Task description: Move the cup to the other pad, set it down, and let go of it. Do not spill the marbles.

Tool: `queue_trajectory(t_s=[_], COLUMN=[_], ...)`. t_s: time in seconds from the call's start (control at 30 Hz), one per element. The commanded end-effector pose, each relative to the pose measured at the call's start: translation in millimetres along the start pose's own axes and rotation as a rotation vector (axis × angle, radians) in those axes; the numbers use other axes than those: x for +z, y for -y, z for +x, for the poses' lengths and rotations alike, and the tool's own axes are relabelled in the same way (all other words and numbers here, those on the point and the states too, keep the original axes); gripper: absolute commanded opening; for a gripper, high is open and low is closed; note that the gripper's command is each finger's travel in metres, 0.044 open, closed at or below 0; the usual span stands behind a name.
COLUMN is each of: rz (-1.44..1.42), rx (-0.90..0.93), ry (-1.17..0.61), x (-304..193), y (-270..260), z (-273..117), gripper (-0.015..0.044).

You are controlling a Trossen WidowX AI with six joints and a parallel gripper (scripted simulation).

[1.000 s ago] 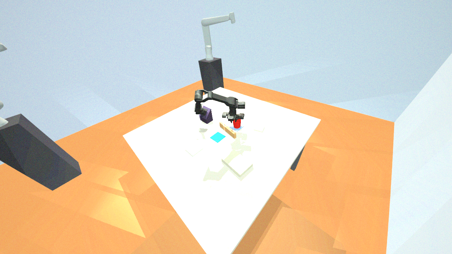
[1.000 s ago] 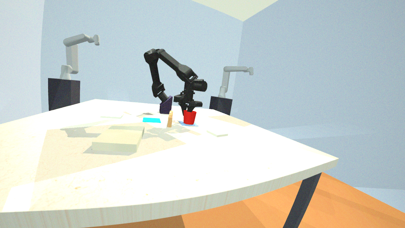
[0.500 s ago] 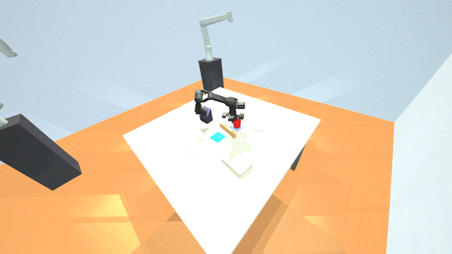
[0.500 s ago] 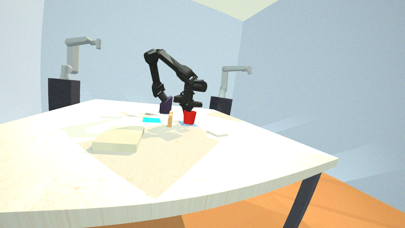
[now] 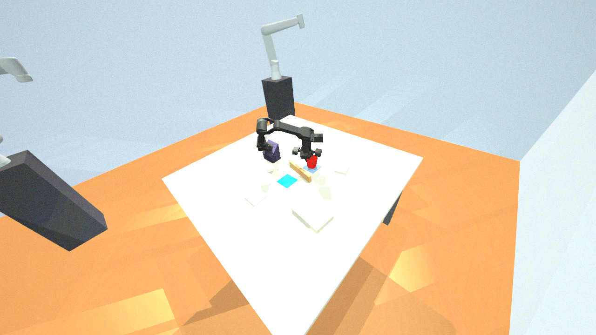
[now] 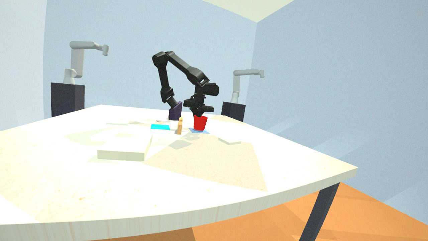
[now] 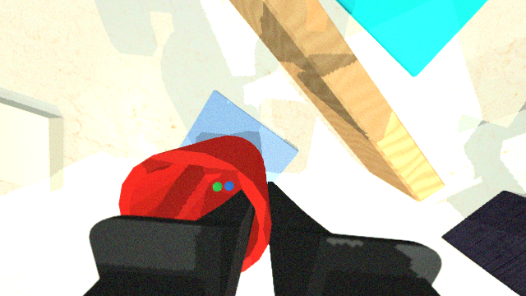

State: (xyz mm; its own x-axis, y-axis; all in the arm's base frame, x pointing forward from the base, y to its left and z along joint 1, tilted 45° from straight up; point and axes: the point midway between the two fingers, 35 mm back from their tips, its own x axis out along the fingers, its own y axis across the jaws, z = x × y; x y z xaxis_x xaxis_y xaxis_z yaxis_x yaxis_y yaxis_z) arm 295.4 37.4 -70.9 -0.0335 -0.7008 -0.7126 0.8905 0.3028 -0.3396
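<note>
wooden block (image 5: 301, 171) standing between pads (image 5: 287, 180) — barrier
</note>
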Motion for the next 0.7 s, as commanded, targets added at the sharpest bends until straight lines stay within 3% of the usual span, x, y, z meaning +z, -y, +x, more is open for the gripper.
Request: queue_trajectory(t_s=[0.0,0.4,0.67], rz=[0.006,0.002,0.002], rx=[0.014,0.013,0.013], ry=[-0.002,-0.001,-0.001], x=[-1,-1,0], y=[-4,-1,1], z=[-18,-64,-67], gripper=[0.0000,0.0000,0.0000])
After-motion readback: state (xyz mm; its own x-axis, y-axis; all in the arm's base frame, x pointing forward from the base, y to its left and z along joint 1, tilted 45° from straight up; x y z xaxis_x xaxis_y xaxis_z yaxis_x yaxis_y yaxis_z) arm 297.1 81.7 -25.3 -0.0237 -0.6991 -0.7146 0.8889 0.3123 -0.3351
